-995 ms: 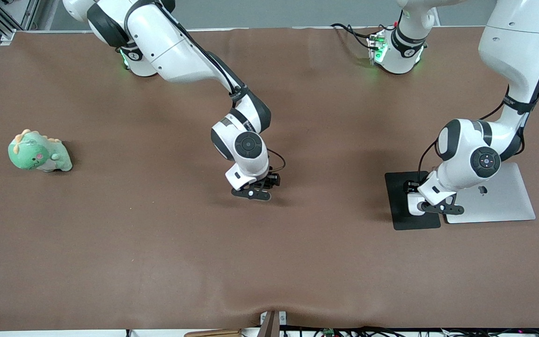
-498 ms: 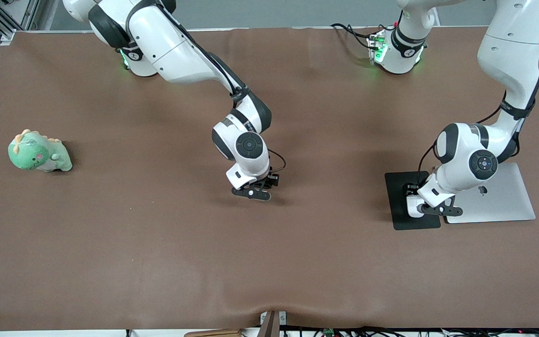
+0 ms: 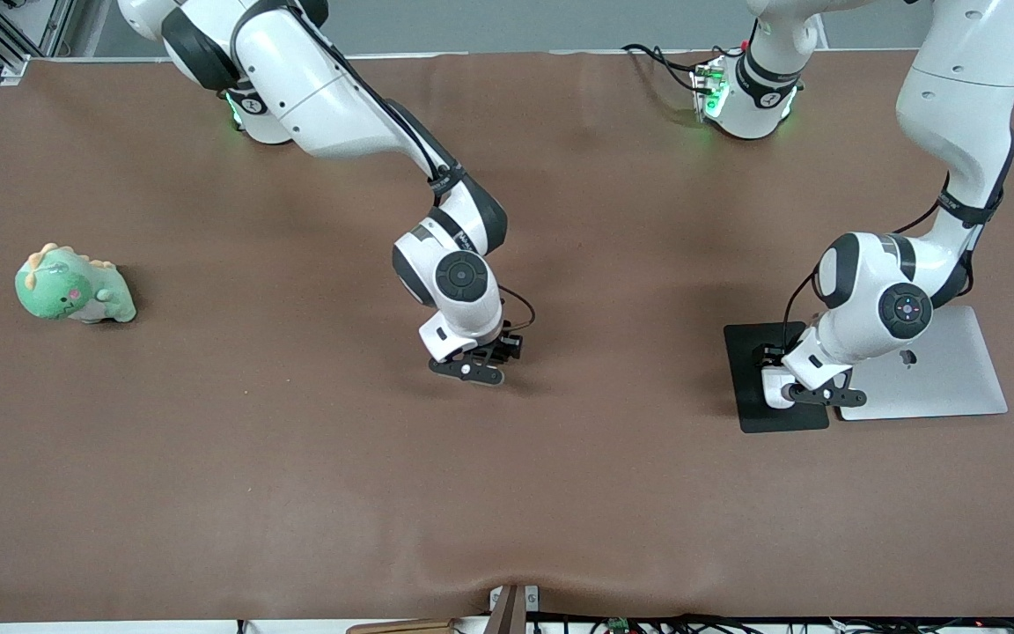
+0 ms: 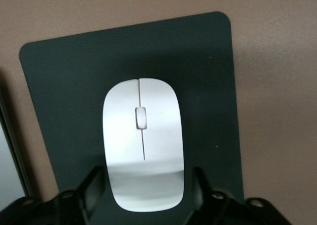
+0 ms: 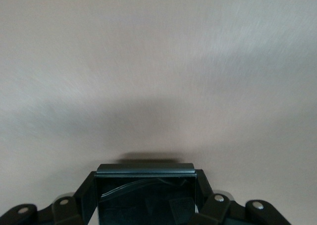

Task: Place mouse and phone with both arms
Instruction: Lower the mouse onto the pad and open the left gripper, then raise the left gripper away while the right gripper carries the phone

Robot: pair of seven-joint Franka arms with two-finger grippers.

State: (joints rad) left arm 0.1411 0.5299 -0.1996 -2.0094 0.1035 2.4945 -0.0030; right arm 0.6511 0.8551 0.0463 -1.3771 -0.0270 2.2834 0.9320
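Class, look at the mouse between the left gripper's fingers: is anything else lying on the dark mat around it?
Nothing visible is. The left gripper has let go of the mouse on the dark mat, whose visible surface around the mouse is bare. The silver laptop lies beside the mat, not on it.

A green plush dinosaur (image 3: 74, 287), a dark mat (image 3: 758, 352) and a silver laptop (image 3: 947, 374) lie on the brown table (image 3: 296, 475).
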